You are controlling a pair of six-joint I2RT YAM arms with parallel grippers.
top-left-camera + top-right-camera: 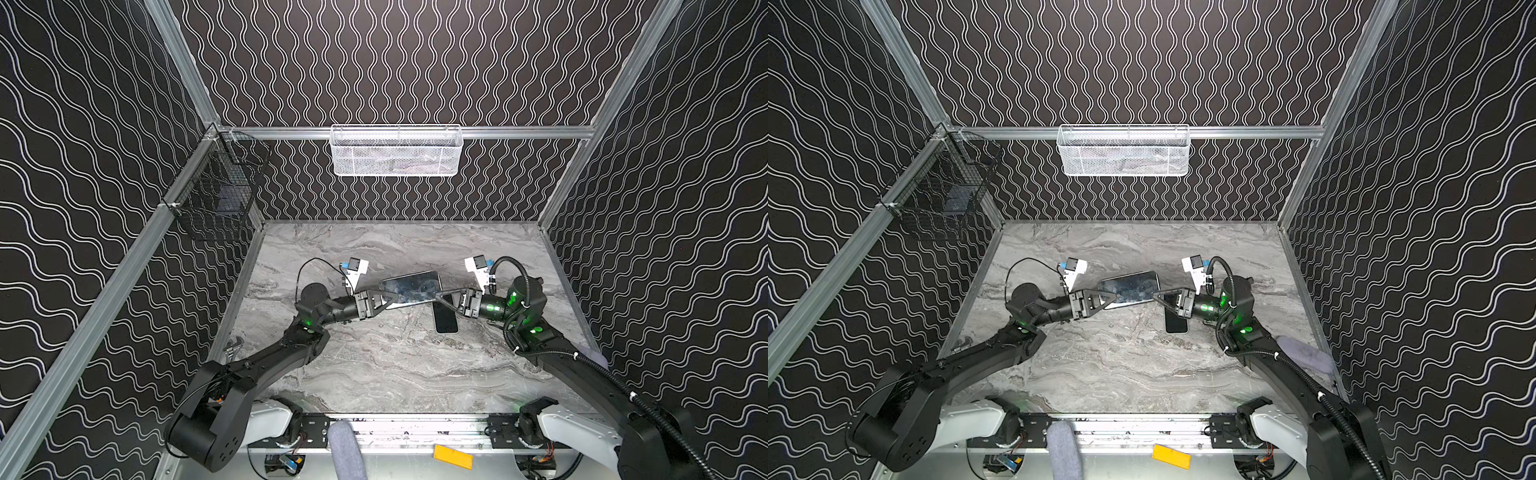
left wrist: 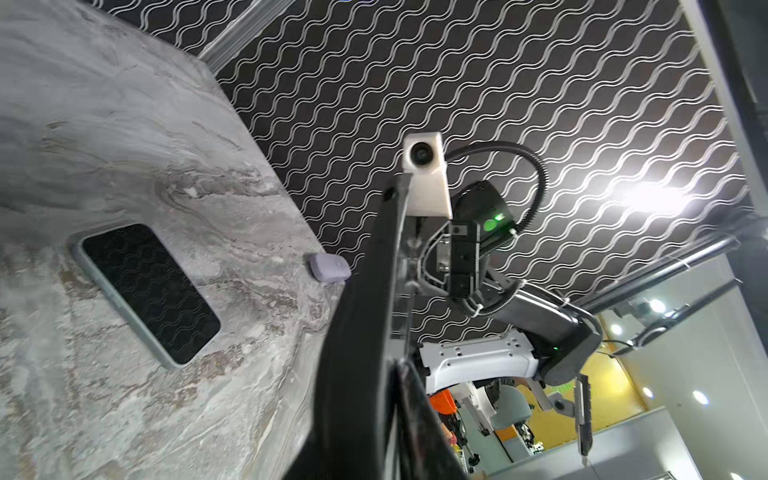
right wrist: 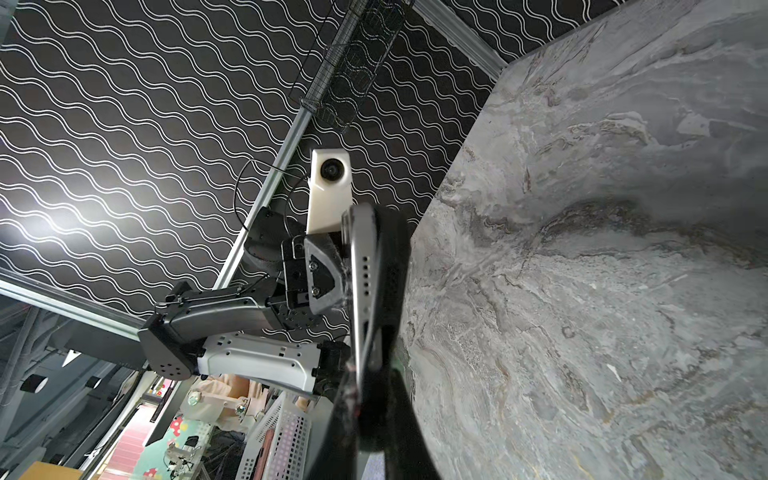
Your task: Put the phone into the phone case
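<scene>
Fingers: the left gripper point(image 1: 397, 296) pinches the case's point(image 1: 411, 286) end on its own side. The right gripper point(image 1: 436, 297) pinches the opposite end, pads squeezed almost together on the thin rim.
Table point(image 1: 374, 365): grey marble top; the phone point(image 1: 446, 322) lies flat on it, right of centre.
White basket point(image 1: 397, 151): mesh, hung on the back rail, well behind the phone and high above it.
Black basket point(image 1: 216, 195): wire, hung on the left wall rail, well to the phone's left and behind it.
Case: dark and glossy, lifted off the table and held roughly level between both grippers. It sits just behind the phone and to its left, its right end above the phone's far end. The right wrist view shows a grey edge with rows of small holes.
Phone: black screen up, pale rim, long axis running front to back, not in the case. The right gripper hangs over its far end, apart from it.
Lilac lump point(image 2: 328, 268): small, near the table's right edge, well right of the phone.
</scene>
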